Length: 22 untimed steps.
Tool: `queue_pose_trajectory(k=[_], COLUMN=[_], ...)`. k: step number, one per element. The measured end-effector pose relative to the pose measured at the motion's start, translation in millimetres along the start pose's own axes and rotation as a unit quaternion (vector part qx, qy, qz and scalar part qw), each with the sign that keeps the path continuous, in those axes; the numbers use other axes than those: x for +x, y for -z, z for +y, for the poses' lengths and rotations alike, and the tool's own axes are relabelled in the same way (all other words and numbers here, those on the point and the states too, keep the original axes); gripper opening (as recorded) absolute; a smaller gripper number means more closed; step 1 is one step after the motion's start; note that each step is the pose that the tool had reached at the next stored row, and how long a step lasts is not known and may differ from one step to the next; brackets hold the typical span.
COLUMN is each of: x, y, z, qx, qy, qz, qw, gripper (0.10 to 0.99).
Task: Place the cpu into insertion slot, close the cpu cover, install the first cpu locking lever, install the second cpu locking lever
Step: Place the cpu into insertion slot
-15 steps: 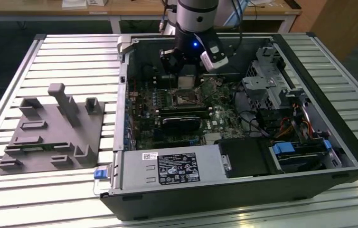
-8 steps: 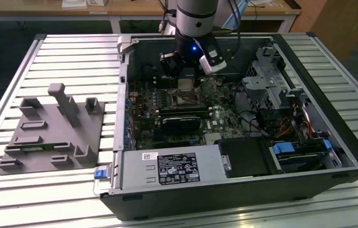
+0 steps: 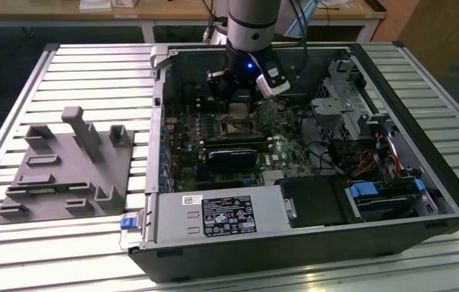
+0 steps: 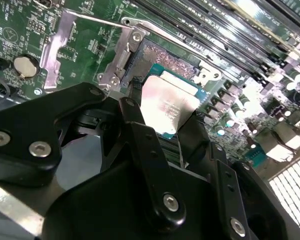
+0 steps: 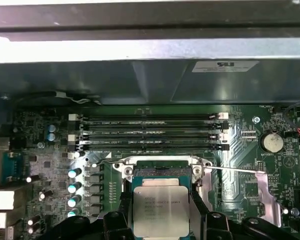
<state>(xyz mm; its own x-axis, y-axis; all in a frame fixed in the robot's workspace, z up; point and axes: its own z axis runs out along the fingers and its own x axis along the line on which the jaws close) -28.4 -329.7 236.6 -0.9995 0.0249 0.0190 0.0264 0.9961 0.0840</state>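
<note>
Metal-slat table holds the open case; hand grips the cpu inside

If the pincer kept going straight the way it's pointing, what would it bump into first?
Probably the insertion slot: the pincer points down at it with the cpu clamped in it, so the cpu would land there first. How big the gap is, I can't tell.

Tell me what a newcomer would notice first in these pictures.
Probably the open computer case on the slatted table, with the arm's gripper down inside it over the green board. In both wrist views the silvery cpu sits between the black fingers, close by the insertion slot. A grey fixture block lies at the exterior view's left.
</note>
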Motion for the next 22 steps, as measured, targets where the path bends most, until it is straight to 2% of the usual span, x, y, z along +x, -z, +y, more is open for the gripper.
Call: queue_pose_trajectory(k=[6,12,16,22], x=[-6.7,-7.2,-7.1,-7.2], y=[-3.2,-5.0,-5.0,-5.8], z=[-0.1,-1.4,-1.5,-1.5], qx=[0.0033,0.007,0.0072,0.007], qy=[0.0,0.0,0.0,-0.041], qz=[0.0,-0.0001,-0.0002,-0.0033], qw=[1.0,1.0,1.0,0.9991], gripper=[0.537,0.537,0.537,0.537])
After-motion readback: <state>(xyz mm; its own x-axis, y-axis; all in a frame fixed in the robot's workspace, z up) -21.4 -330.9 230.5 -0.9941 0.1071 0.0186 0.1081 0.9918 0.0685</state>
